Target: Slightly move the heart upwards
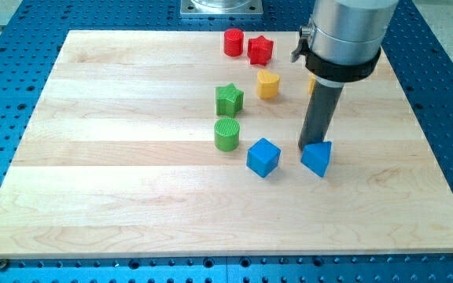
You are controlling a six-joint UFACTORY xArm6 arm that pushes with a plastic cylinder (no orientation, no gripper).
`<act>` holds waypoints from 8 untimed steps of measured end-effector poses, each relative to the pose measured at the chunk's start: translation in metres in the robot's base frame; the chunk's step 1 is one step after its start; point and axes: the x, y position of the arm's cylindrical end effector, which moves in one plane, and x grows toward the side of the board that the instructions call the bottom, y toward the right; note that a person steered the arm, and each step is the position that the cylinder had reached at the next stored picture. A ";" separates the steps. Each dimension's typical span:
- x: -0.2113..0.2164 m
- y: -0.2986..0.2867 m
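Yellow heart (267,83) up-left, my tip (306,148) touching blue block (317,159)

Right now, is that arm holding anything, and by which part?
Nothing is held; I only push. My tip sits against the top-left edge of a blue block, not gripping it.

My arm shows as a broad, brushed silver-grey cylinder (350,27), ringed at its lower edge by a black collar (343,69) with a small metal clamp, perhaps a screw fitting, on its left. Below hangs a straight dark rod ending at my tip (308,148).
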 end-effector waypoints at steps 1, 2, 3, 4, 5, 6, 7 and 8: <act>-0.022 0.040; -0.089 0.104; -0.153 0.131; -0.156 0.125; -0.156 0.107; -0.156 0.077; -0.154 0.070; -0.122 0.080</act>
